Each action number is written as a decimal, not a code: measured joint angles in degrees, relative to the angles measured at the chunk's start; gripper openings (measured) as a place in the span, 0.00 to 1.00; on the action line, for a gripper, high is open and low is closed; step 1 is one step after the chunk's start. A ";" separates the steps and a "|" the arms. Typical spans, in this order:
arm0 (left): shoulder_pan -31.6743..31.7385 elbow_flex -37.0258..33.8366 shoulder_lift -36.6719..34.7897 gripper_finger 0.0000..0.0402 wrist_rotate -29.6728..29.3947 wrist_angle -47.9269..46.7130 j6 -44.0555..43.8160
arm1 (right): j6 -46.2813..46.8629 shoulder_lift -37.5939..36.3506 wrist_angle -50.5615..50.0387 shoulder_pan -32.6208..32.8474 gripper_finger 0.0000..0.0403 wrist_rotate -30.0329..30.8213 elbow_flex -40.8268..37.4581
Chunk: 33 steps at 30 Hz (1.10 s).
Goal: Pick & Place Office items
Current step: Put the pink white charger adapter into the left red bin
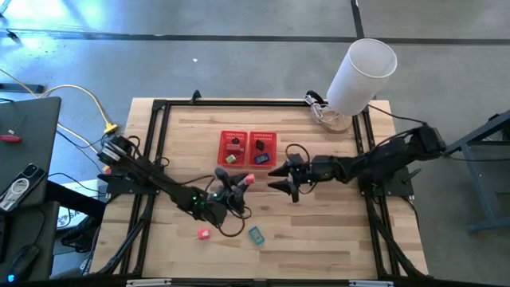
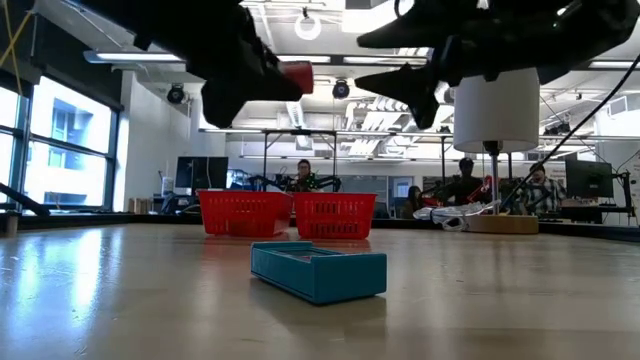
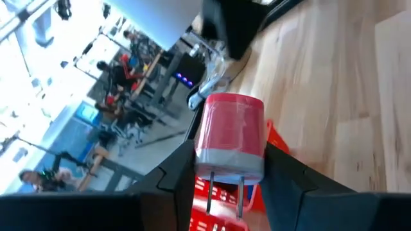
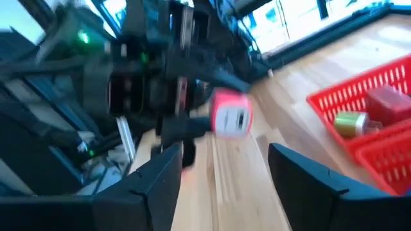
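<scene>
My left gripper [image 1: 237, 183] is shut on a red-pink plug adapter [image 3: 230, 131] with a grey end and two metal prongs, held high over the table in front of the red two-compartment mesh basket [image 1: 249, 149]. My right gripper [image 1: 276, 178] is open and faces it from the right, a short way off and touching nothing. A teal box [image 2: 318, 270] and a pale pink item [image 1: 203, 233] lie flat near the table's near edge. The basket holds a red and a green item in its left compartment and a dark one in its right. My left gripper pinches the adapter between its two fingers [image 3: 290, 176] at the grey pronged end [image 3: 231, 163]. The prongs point back toward the wrist and the red end sticks out ahead. The fingers slant toward the table's far right. The adapter is lifted clear of the table.
A big white cylinder [image 1: 362, 72] stands at the far right corner, with cables [image 1: 323, 112] at its base. A black frame [image 1: 159, 143] runs along the table's edges. Bare wood lies to the right of the teal box. People and desks show in the room behind.
</scene>
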 joint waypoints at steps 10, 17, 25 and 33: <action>1.20 0.00 1.24 0.31 10.12 12.81 9.12 | 2.01 1.37 1.84 -1.94 0.54 -4.18 0.04; 3.44 0.02 1.24 0.31 13.58 13.60 9.15 | 2.32 1.35 3.20 -1.94 0.54 -6.95 0.04; 6.62 0.02 1.24 0.31 17.13 13.47 9.18 | 7.82 1.35 2.51 -5.22 0.54 -7.99 0.04; 9.19 0.00 1.24 0.31 19.83 13.06 9.17 | 7.25 1.70 2.29 -7.67 0.54 -11.74 1.48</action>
